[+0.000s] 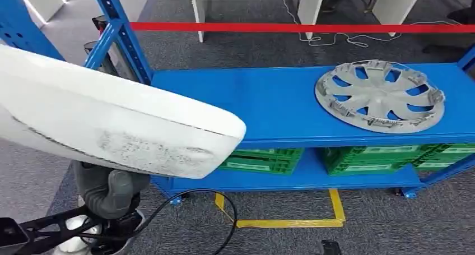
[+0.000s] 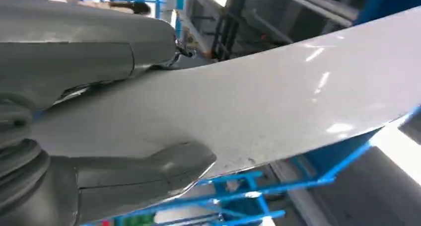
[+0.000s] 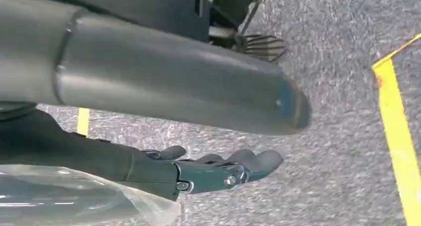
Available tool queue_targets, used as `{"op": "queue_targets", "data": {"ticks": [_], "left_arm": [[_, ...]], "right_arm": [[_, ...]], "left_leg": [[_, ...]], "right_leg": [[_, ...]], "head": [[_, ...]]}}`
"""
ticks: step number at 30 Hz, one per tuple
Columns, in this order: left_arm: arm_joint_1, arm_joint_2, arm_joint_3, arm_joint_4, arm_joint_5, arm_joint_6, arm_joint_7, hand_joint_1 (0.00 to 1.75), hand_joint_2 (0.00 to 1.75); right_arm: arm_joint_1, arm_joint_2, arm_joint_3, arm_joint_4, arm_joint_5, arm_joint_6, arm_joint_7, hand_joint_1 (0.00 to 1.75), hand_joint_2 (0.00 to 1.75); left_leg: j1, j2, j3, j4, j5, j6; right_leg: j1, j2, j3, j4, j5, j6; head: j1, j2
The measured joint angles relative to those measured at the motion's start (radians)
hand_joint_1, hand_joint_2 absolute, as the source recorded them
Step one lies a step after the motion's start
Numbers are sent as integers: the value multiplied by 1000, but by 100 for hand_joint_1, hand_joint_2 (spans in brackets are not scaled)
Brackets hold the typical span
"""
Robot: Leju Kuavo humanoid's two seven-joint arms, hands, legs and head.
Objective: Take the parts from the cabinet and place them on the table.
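The robot's left hand [image 2: 99,131] clamps a long white panel [image 1: 112,126] between thumb and fingers, carrying it flat (likely to clear the frame) just beside the blue desk [image 1: 269,106], where a silver wheel cover [image 1: 380,96] already lies. The right hand [image 3: 213,171] hangs over the carpet, fingers extended, holding nothing.

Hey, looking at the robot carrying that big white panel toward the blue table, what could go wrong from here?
The left hand grips the white panel at one edge, so the long piece might tilt or slip. The hubcap lies on the blue table; a careless set-down could knock it. The black cable hanging from the arm may snag on something.
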State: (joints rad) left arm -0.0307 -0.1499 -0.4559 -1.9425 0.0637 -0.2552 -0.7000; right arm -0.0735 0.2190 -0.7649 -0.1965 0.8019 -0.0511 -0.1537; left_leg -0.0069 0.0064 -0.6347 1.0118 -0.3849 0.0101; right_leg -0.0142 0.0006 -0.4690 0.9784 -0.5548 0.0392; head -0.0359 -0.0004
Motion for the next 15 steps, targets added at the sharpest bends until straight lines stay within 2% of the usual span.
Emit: {"op": "queue_targets", "data": {"ticks": [1,2,3,5,6,7,8,9,10,11,12,13,15], "left_arm": [[1,1,0,0,-2,1,0,175,175],[3,2,0,0,-3,3,0,175,175],[3,3,0,0,-6,5,0,175,175],[4,10,-2,0,-12,8,0,175,175],[6,15,-3,0,-15,8,0,175,175],[6,19,-7,0,-17,7,0,175,175],[6,24,-11,0,-17,2,0,175,175],[5,25,-14,0,-18,-1,0,175,175],[3,27,-19,0,-21,0,0,175,175],[-4,29,-24,0,-22,3,0,175,175],[-13,30,-31,0,-23,7,0,175,175],[-22,32,-36,0,-22,10,0,175,175],[-29,36,-39,0,-18,12,0,175,175]], "right_arm": [[4,2,0,1,0,3,0,0,0],[3,1,0,1,0,4,0,0,0],[3,1,0,1,0,8,-2,0,0],[4,2,0,1,0,23,-16,0,0],[5,1,0,1,0,31,-22,0,0],[5,1,0,1,-1,35,-25,0,0],[5,1,0,1,-2,39,-26,0,0],[5,1,0,1,-2,42,-26,0,0],[5,2,-1,1,-4,46,-26,0,0],[4,2,-1,1,-7,50,-27,0,0],[3,2,-1,1,-11,55,-30,0,0],[3,2,-2,1,-17,61,-36,0,0],[0,2,-10,1,-40,86,-43,0,0]], "left_leg": [[3,-2,-8,2,-5,-7],[5,-4,-16,24,-51,-14],[6,-4,-31,81,-123,-19],[8,-4,-59,229,-223,-26],[8,-4,-64,287,-238,-28],[9,-4,-56,308,-226,-27],[9,-4,-26,288,-195,-25],[8,-4,21,226,-159,-21],[8,-4,83,135,-132,-14],[7,-5,141,47,-133,-6],[3,-6,177,-17,-160,0],[2,-6,177,-30,-161,1],[-3,-7,163,-26,-151,12]], "right_leg": [[-6,-7,-10,-4,11,-14],[-6,-8,-21,-4,21,-25],[-6,-9,-34,-4,33,-33],[-5,-10,-50,-1,55,-34],[-4,-10,-66,3,67,-34],[-4,-11,-82,6,77,-33],[-3,-11,-100,11,85,-32],[-3,-11,-115,17,93,-30],[-2,-10,-127,21,100,-29],[-2,-9,-134,25,106,-26],[3,-8,-141,27,114,-18],[2,-9,-145,25,124,-12],[-1,-10,-148,18,144,2]], "head": [[3,0],[1,0],[-2,0],[-3,0],[-3,0],[-3,0],[-3,0],[-3,0],[-4,0],[-3,0],[-3,0],[-2,0],[-2,0]]}}
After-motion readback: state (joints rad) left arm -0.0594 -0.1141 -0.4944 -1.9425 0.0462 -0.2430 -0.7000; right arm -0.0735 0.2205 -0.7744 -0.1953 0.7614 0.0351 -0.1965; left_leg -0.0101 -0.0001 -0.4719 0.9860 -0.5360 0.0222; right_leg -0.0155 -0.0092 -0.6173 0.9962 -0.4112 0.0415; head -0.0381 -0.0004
